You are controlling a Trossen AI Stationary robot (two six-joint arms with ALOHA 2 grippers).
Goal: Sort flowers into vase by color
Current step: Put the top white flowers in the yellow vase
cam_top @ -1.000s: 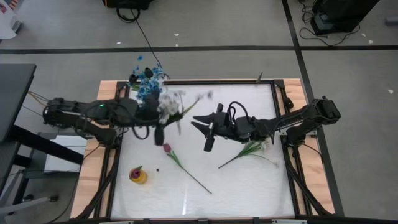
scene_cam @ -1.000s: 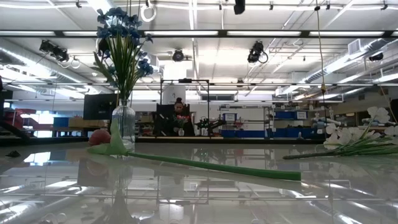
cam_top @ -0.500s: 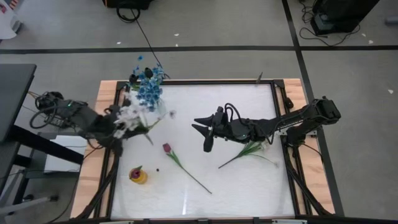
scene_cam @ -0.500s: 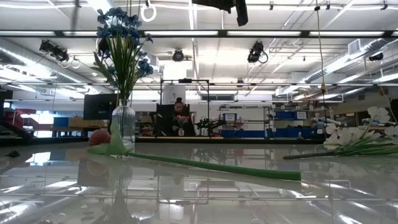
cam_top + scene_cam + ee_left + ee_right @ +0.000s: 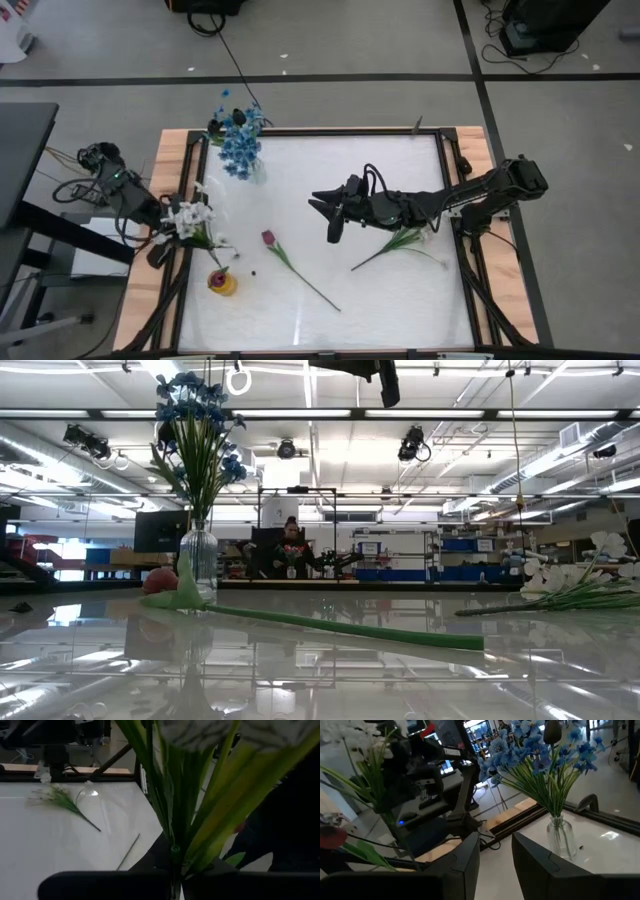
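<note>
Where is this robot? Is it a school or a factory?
Probably a robotics lab or workshop. Long ceiling strip lights and blue storage bins fill the hall behind, a person sits at a workstation, and black cables trail over the grey floor.

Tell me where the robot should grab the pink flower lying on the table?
Probably on the thin green stem of the pink flower, around its middle, coming straight down from above. It lies flat on the white table with bare space either side, and the stem is slim enough for two fingers. The bud end looks squashable, so leave that alone. The right gripper, open and empty, is nearest.
</note>
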